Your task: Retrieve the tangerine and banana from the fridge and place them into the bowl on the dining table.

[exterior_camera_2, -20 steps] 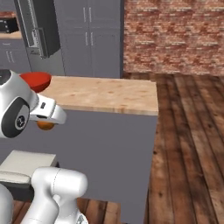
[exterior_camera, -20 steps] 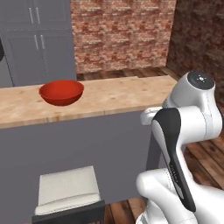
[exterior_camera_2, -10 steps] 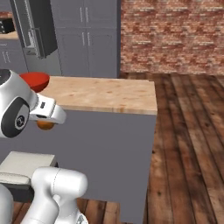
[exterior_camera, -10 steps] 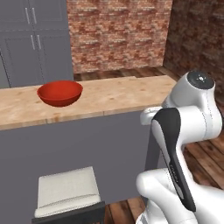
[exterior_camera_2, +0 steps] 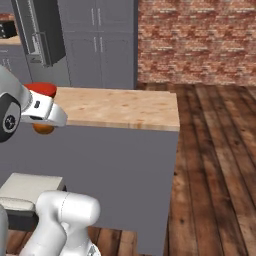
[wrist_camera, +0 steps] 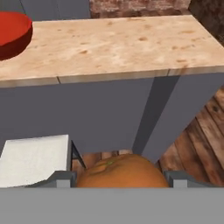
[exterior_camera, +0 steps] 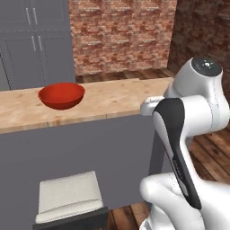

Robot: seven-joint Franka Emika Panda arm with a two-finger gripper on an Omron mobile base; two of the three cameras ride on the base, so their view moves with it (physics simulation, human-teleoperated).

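Observation:
My gripper (wrist_camera: 119,178) is shut on the tangerine (wrist_camera: 122,168), an orange ball lodged between the two finger tips. From the right base view the tangerine (exterior_camera_2: 43,129) hangs under the hand just in front of the dining table (exterior_camera_2: 120,107), below its top. The red bowl (exterior_camera: 61,94) stands on the dining table (exterior_camera: 112,101) toward its left end, up and left of the hand; the bowl (wrist_camera: 13,33) is cut by the left edge in the hand view. The dark fridge (exterior_camera_2: 45,30) stands far behind. The banana is out of view.
A pale cushioned stool (exterior_camera: 67,195) stands under the table's near side, left of the arm; the stool (wrist_camera: 33,159) lies below and left of the hand. Grey cabinets (exterior_camera_2: 102,45) and a brick wall (exterior_camera_2: 200,40) stand behind. Wooden floor (exterior_camera_2: 215,165) lies to the right.
The whole scene has shifted a little in both base views, so the camera has moved. The tangerine stays in the gripper, and the bowl rests where it was on the table.

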